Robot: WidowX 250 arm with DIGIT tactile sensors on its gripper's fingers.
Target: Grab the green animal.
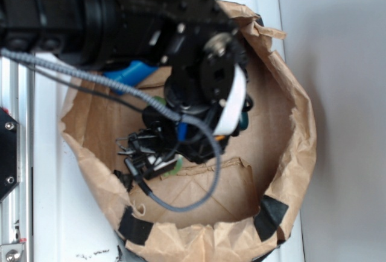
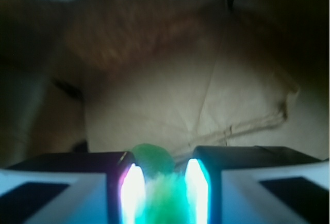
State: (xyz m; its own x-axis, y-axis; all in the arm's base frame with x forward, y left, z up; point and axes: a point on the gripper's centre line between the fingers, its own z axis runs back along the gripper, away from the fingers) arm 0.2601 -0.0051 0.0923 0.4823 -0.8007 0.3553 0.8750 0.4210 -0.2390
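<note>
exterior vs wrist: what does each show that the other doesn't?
Exterior only: the robot arm reaching down into the brown paper bag, the bag's folded rim with black tape patches, a blue object at the back of the bag, the gray cable, and the white surface around the bag.

Wrist only: the green animal sitting between the two gripper fingers, close on both sides; contact can't be confirmed.

Both: the bag's creased brown paper floor, the gripper and a bit of green at it.

The green animal (image 2: 154, 182) (blurred, cut off below) sits mostly hidden between the tool's (image 2: 160, 188) fingers.
</note>
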